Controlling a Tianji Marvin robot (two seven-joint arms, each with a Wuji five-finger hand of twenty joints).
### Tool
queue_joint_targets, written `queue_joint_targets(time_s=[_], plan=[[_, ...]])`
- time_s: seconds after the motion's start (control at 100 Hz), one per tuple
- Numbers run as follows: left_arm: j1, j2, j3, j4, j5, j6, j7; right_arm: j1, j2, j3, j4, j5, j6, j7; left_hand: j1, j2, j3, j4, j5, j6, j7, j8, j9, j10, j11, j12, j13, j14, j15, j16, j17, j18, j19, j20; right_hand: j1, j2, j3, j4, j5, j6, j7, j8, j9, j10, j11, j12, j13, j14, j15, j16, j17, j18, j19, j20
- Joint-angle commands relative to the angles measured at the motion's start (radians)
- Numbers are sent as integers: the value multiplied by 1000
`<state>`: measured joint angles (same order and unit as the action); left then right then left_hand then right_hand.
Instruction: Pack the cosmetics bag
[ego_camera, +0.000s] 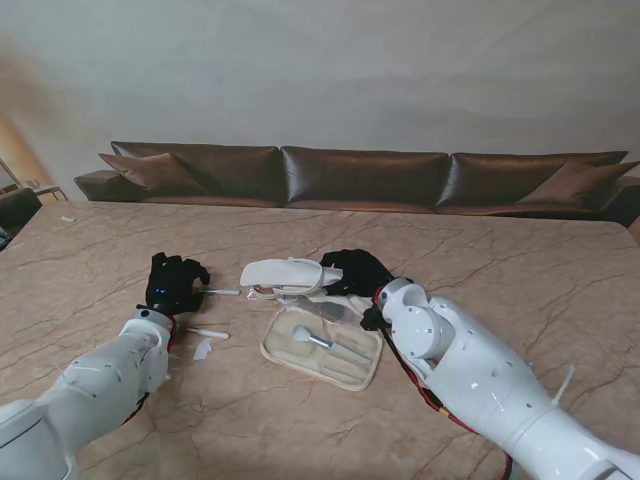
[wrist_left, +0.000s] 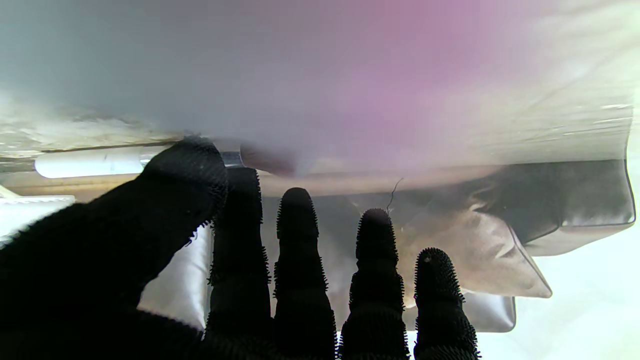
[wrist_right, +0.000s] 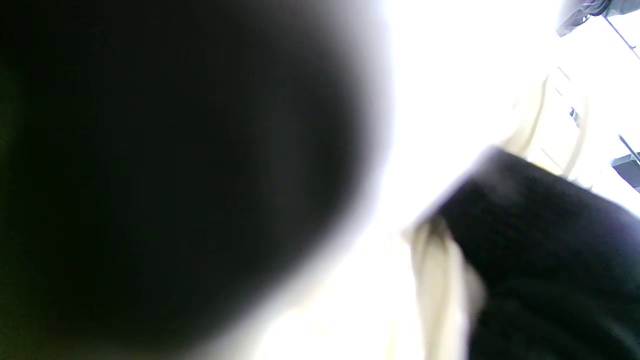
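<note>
The biggest worry is the cosmetics bag (ego_camera: 322, 345), which lies open and flat on the table in front of me, with its lid flap (ego_camera: 283, 274) lifted up by the right hand (ego_camera: 355, 272). That hand looks closed on the flap's far edge, but its own camera is too blurry to show the fingers well. If the grip slips, I think the flap could drop down over the bag and get in the way. A brush (ego_camera: 318, 340) already lies inside the bag. The next worry is the left hand (ego_camera: 172, 283), just left of the bag, part open beside a thin white stick (wrist_left: 90, 162) on the table, maybe a makeup pen. The stick is slim and smooth, so it could roll off before it gets to the bag. Two small white things (ego_camera: 205, 340) lie on the table nearer to me than that hand, and the arm could bump them. The table (ego_camera: 480, 270) is wide, shiny tan stone with thin lines. Behind it is a long brown sofa (ego_camera: 365, 175) against a plain pale wall.
</note>
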<state>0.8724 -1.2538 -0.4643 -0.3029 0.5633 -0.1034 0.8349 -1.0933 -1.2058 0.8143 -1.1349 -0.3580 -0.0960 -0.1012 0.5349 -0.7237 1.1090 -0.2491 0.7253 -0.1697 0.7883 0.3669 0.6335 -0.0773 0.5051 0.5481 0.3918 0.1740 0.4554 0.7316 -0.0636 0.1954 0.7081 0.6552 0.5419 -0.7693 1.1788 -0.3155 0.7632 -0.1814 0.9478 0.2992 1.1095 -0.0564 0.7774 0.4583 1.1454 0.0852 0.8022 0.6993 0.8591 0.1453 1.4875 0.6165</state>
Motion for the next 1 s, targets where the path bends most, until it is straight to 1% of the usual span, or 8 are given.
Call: queue_joint_targets(time_s=[0.0, 0.23, 0.35, 0.47, 0.67, 0.83, 0.9, 0.99], plan=[[99, -25, 23, 42, 6, 5, -34, -13, -8, -7, -10, 3, -5, 5, 22, -33, -6, -23, 42, 21, -43, -27, -16, 17, 7, 6, -29, 1, 5, -4, -15, 7, -22, 17, 70, 58, 58, 10, 36, -145, 88, -8, 60, -41, 22, 3, 91, -38, 48, -4, 43, -1, 53, -7], [100, -31, 40, 42, 8, 34, -33, -12, -9, -9, -10, 3, -7, 4, 46, -1, -19, -14, 100, 86, -110, -73, -10, 19, 15, 16, -39, 7, 7, -3, -16, 5, -47, 12, 69, 58, 58, 9, 39, -144, 89, -8, 60, -40, 22, 3, 91, -37, 49, -4, 44, -2, 54, -7], [99, -33, 43, 42, 7, 45, -40, -11, -9, -10, -10, 3, -7, 3, 78, -1, -46, -19, 121, 68, -93, -74, -13, 24, 14, 20, -51, 9, 7, -3, -17, 4, -67, 10, 69, 57, 58, 9, 37, -146, 87, -9, 61, -40, 22, 3, 91, -36, 50, -4, 44, -2, 54, -7], [101, -41, 30, 41, -3, 58, -55, -10, -12, -13, -7, 8, -8, 2, 119, 5, -66, -7, 121, 42, -51, -92, -21, 28, 14, 25, -71, 13, 4, -3, -20, -2, -104, 14, 69, 57, 58, 9, 36, -143, 88, -8, 61, -38, 22, 3, 91, -37, 50, -3, 44, -2, 54, -7], [102, -51, 34, 41, -9, 73, -70, -8, -14, -16, -4, 13, -8, 1, 144, 3, -70, 0, 122, 8, -11, -90, -29, 27, 12, 28, -85, 16, 1, -4, -26, -4, -125, 26, 71, 59, 58, 9, 36, -142, 87, -8, 58, -34, 26, 6, 92, -34, 53, -2, 43, 0, 56, -7], [105, -56, 40, 41, -14, 69, -82, -8, -14, -15, -5, 13, -7, -1, 121, -8, -72, -3, 95, -9, -9, -95, -44, 33, 4, 28, -100, 17, -3, -6, -31, -9, -161, 36, 72, 58, 59, 9, 36, -142, 88, -7, 58, -33, 28, 7, 91, -34, 56, 0, 43, 1, 57, -6], [106, -58, 41, 41, -15, 64, -82, -9, -14, -14, -6, 12, -6, -1, 81, -21, -52, -12, 81, -2, -30, -85, -55, 35, -4, 28, -108, 18, -8, -9, -31, -11, -196, 63, 72, 59, 59, 9, 35, -141, 87, -8, 57, -34, 28, 7, 92, -36, 57, 0, 43, 1, 57, -6], [108, -59, 44, 40, -14, 58, -82, -10, -13, -12, -7, 12, -5, 0, 66, -28, -51, -14, 73, -13, -31, -66, -63, 37, -9, 27, -115, 17, -13, -11, -35, -13, -217, 79, 72, 59, 59, 9, 40, -141, 89, -7, 58, -34, 29, 8, 91, -35, 58, 0, 43, 1, 57, -6]])
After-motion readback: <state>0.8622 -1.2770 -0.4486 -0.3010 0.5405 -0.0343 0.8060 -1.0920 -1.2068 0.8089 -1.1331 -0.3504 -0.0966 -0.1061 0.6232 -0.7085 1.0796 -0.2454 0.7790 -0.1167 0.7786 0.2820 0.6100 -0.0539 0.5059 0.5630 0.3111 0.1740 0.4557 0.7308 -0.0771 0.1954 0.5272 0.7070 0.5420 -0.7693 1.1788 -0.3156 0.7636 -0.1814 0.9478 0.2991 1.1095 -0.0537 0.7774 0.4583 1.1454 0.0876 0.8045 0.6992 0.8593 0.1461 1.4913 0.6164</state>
